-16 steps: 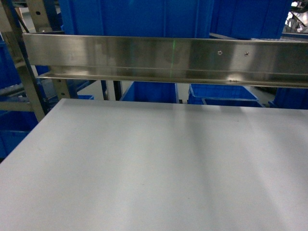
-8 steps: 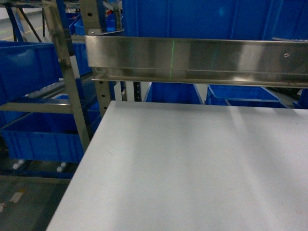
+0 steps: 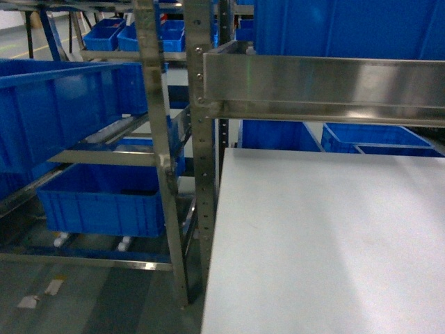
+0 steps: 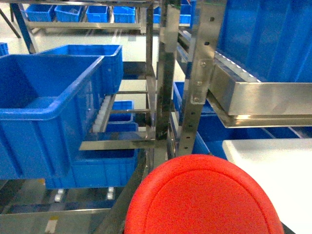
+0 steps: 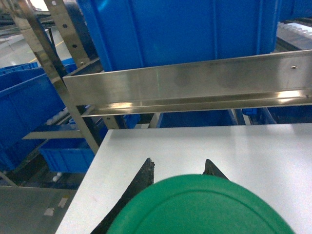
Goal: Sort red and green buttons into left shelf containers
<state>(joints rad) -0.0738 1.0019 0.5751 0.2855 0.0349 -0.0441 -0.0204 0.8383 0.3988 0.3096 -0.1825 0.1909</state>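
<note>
Left wrist view: round red plastic button (image 4: 204, 195) fills foreground, gripper grip unclear | right gripper (image 5: 178, 173) holds round green plastic button (image 5: 200, 207) | deep blue ribbed crates (image 4: 44, 112) unfilled; sorting pending

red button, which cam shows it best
The left wrist view: the red button fills its lower centre, close up, rim clear. The head view does not show it, and the right wrist view shows only a green button.

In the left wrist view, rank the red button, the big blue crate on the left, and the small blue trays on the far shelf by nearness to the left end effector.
1. red button, bottom, right at the camera.
2. big blue crate, left, mid-distance.
3. small blue trays, top, far back shelf.
</note>
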